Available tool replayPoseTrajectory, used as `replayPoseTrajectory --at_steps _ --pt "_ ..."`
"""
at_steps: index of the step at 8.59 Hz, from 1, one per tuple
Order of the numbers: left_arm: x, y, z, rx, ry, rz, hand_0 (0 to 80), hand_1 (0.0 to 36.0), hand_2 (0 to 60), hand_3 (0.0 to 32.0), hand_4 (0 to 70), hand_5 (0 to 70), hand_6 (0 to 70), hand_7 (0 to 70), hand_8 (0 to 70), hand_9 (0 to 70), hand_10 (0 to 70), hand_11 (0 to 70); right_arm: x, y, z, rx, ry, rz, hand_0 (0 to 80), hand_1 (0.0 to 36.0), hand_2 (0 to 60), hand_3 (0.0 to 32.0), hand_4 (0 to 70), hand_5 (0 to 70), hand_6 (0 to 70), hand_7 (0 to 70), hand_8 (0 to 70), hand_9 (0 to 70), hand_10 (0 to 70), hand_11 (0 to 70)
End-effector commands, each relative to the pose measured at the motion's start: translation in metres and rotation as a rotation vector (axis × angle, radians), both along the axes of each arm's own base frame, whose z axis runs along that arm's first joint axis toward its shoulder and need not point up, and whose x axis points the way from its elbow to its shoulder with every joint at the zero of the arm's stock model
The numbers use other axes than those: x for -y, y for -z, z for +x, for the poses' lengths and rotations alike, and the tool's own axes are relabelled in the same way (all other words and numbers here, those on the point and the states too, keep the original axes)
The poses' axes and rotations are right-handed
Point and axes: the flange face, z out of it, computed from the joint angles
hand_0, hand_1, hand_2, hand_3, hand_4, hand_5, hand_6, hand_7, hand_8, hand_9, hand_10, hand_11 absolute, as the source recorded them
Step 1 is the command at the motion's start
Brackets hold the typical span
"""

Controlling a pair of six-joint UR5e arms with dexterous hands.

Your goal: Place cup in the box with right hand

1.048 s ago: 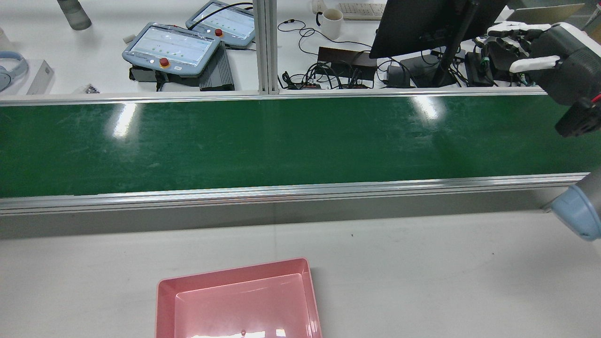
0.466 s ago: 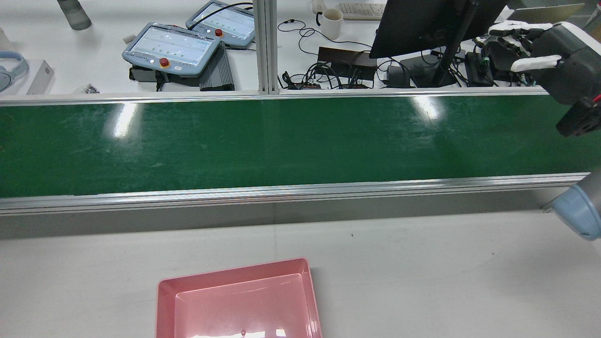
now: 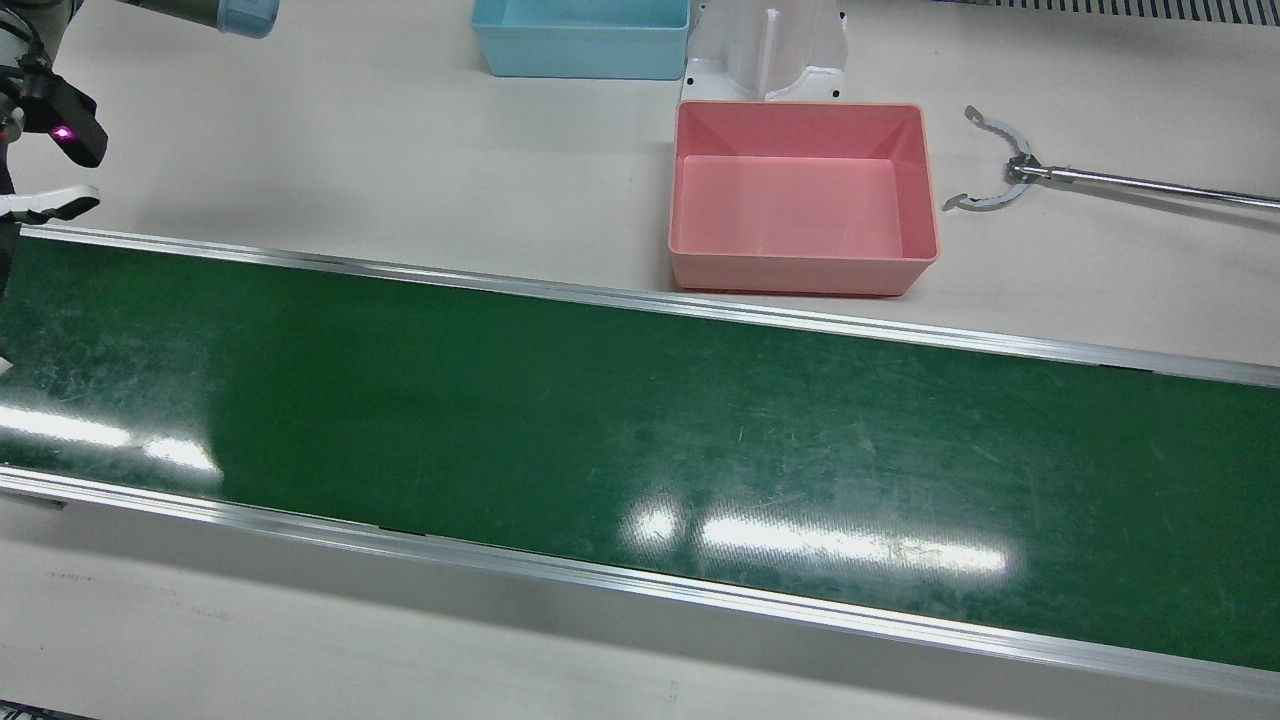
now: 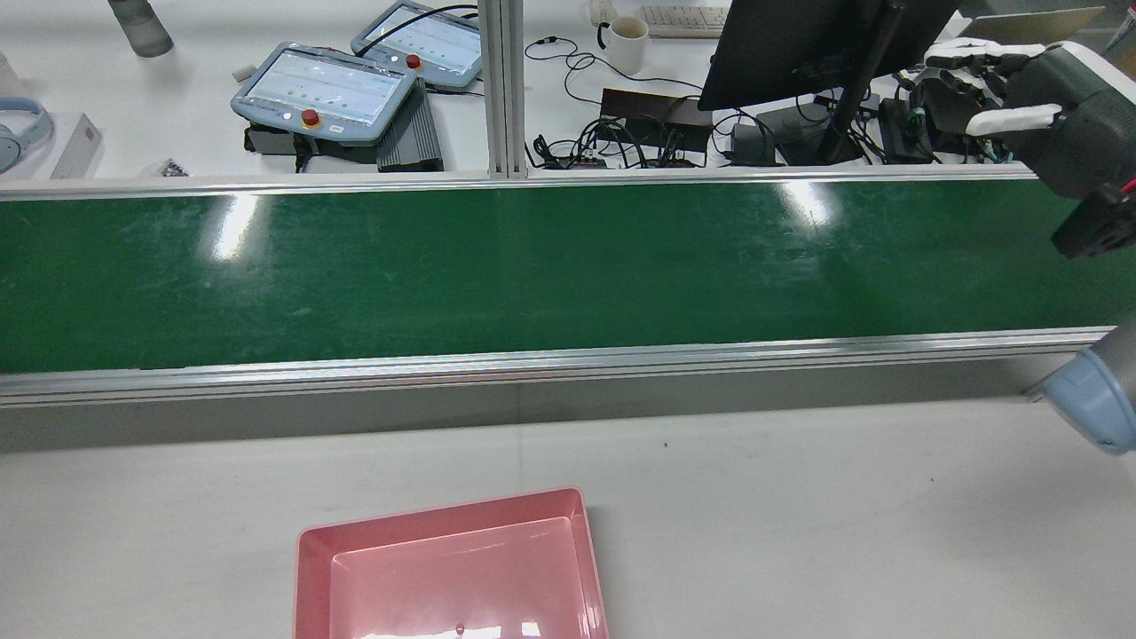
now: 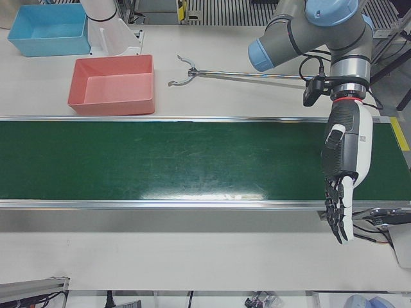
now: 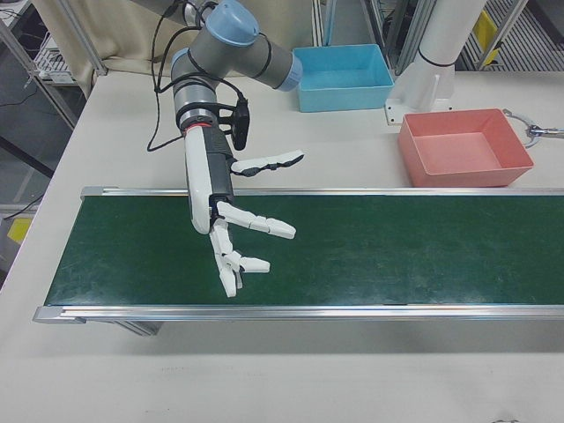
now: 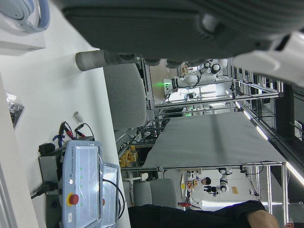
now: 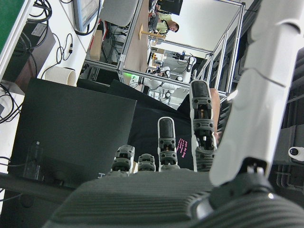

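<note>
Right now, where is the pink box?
In the front view the pink box sits on the white table beside the green belt, right of centre, with the blue box behind it.

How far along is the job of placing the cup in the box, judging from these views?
Done: nothing yet. The pink box is empty, and no cup shows on the green belt.
In hand: the right hand hangs open over the belt's end, fingers spread, holding nothing. The left hand is also empty.
Left: finding the cup, grasping it, carrying it, and releasing it in the box.
</note>
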Motion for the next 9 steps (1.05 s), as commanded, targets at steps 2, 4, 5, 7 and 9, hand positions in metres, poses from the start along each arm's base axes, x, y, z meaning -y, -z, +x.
replayPoseTrajectory --at_steps 2,4,5,7,9 --pt "0.0001 0.0 0.0009 0.0 -0.001 0.0 0.0 0.0 0.0 0.0 0.0 0.0 0.0 0.0 0.0 0.0 0.0 0.0 0.0 -0.0002 -0.0001 0.0 -0.002 0.0 56.2 12.2 0.0 0.0 34.2 5.5 8.8 37.7 2.0 8.9 6.7 11.4" --pt "0.0 0.0 0.0 0.0 0.0 0.0 0.0 0.0 0.0 0.0 0.0 0.0 0.0 0.0 0.0 0.0 0.0 0.0 0.0006 0.0006 0.0014 0.001 -0.005 0.001 56.0 12.3 0.0 0.0 34.5 5.5 8.9 38.3 2.2 9.2 6.9 11.6" --pt "0.0 0.0 0.0 0.0 0.0 0.0 0.0 0.0 0.0 0.0 0.0 0.0 0.0 0.0 0.0 0.0 0.0 0.0 0.0006 0.0006 0.0014 0.001 -0.005 0.001 56.1 12.3 0.0 0.0 35.3 5.5 9.2 39.7 2.4 9.7 6.9 11.7" --pt "0.0 0.0 0.0 -0.001 0.0 0.0 0.0 0.0 0.0 0.0 0.0 0.0 0.0 0.0 0.0 0.0 0.0 0.0 -0.0018 0.0002 0.0028 0.003 -0.003 0.001 56.1 12.2 0.0 0.0 34.4 5.5 8.9 38.2 2.3 9.4 6.8 11.6" --pt "0.0001 0.0 0.0009 0.0 -0.001 0.0 0.0 0.0 0.0 0.0 0.0 0.0 0.0 0.0 0.0 0.0 0.0 0.0 -0.0013 -0.0018 0.0027 0.005 -0.002 -0.004 56.1 12.2 0.0 0.0 34.3 5.5 8.9 38.0 2.3 9.3 6.8 11.5"
